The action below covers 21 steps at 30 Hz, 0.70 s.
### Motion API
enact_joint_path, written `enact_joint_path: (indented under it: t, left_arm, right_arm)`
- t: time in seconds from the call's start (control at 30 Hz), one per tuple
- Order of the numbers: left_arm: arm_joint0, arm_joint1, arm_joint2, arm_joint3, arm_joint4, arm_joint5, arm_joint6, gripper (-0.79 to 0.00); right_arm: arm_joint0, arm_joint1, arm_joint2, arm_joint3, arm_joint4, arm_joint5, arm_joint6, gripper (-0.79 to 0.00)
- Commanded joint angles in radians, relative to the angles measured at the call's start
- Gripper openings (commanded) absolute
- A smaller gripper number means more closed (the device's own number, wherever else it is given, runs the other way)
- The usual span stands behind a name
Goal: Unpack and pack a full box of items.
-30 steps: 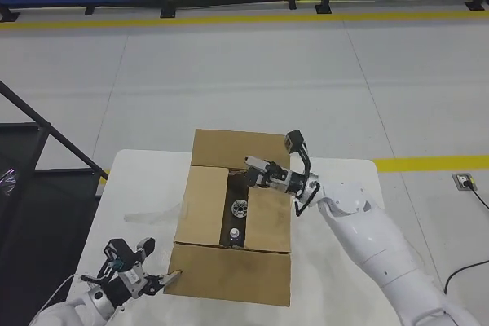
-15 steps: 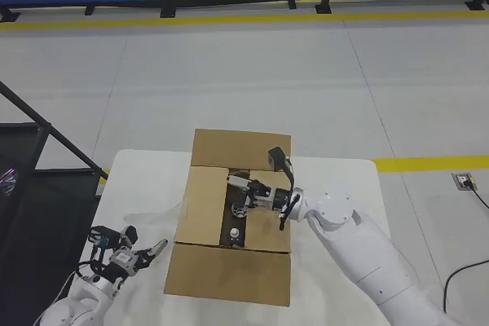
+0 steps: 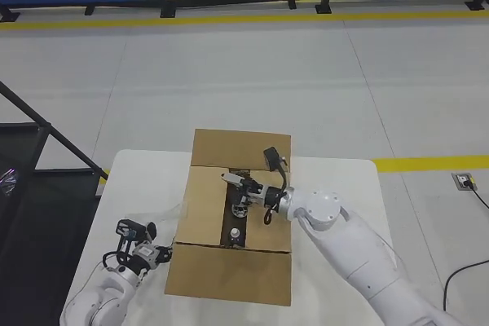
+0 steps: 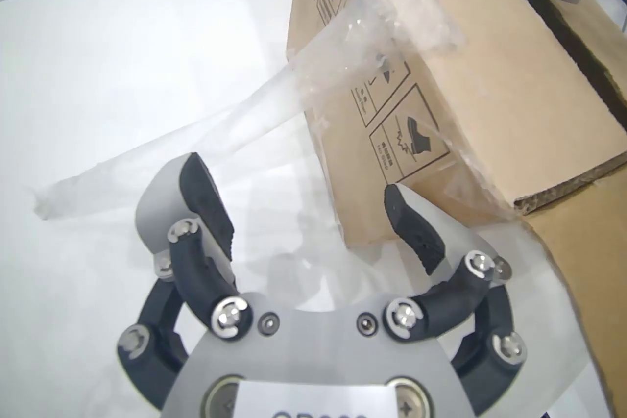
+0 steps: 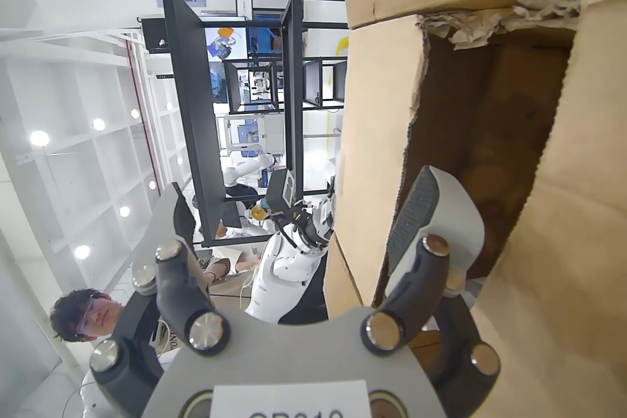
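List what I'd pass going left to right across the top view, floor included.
black panel → left pincer → cardboard box's left flap → right pincer, above the open gap → box's right flap → floor socket

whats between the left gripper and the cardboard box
In the left wrist view, a strip of clear plastic film trails from the side of the cardboard box across the white table, ahead of the open left gripper. Nothing else.

bright even light, faint shadows, wrist views warped at edges.
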<state>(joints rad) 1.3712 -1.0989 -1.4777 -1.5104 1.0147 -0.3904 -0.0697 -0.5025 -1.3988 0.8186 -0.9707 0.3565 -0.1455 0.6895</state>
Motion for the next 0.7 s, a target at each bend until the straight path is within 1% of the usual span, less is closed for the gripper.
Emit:
enact_joint_path:
  t: [0.0, 0.2, 0.37, 0.67]
  left_arm:
    - [0.007, 0.001, -0.003, -0.004, 0.002, -0.009, 0.008, 0.000]
    - [0.031, 0.003, -0.024, -0.014, -0.006, -0.022, 0.031, 0.000]
    - [0.065, 0.007, -0.063, -0.027, -0.020, -0.034, 0.058, 0.000]
    - [0.125, 0.015, -0.122, -0.055, -0.040, -0.092, 0.082, 0.000]
  right_arm:
    - [0.004, -0.006, -0.005, 0.011, -0.003, -0.001, -0.001, 0.000]
    - [0.019, -0.025, -0.026, 0.040, -0.024, -0.010, -0.016, 0.000]
    - [0.034, -0.044, -0.045, 0.074, -0.040, -0.011, -0.036, 0.000]
    - [0.053, -0.075, -0.051, 0.139, 0.011, -0.062, 0.012, 0.000]
